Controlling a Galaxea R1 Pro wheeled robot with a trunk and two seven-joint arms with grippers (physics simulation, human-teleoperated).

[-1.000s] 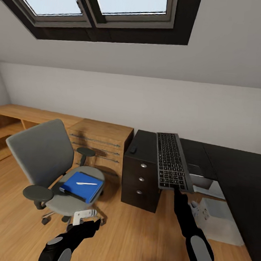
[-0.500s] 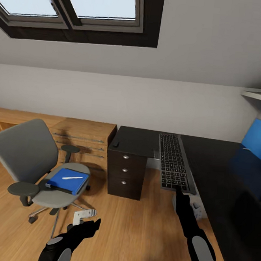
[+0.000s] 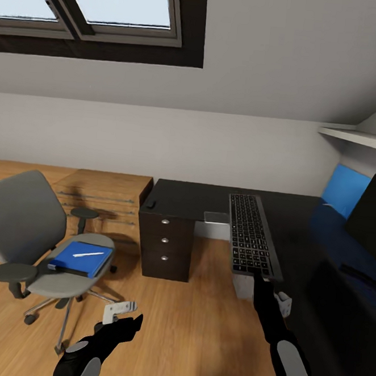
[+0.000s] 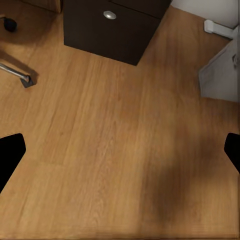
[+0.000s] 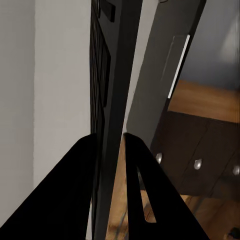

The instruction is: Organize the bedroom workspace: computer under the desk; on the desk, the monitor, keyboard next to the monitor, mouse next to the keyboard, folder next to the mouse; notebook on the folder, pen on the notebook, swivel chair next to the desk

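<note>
Head view puts the keyboard (image 3: pixel 251 234) out in the air in front of the robot, its far end over the black desk (image 3: pixel 316 222) and its near short end nipped by the right gripper (image 3: pixel 258 278). The right wrist view shows the two dark fingers (image 5: pixel 82 175) pressed against either face of that thin slab, edge-on. It looks stiff and light, but long; held by one end like this it will want to sag or twist, so a slow, level carry seems wise, and a hold nearer the middle would be steadier. The left gripper (image 3: pixel 121 317) hangs low over the floor (image 4: pixel 120 150), its dark fingertips spread wide with nothing between them. On the chair (image 3: pixel 31 225) lies the blue folder (image 3: pixel 82 257) with the white pen (image 3: pixel 88 254) on it; a dark edge beneath may be the notebook, though I can't be sure from here.
</note>
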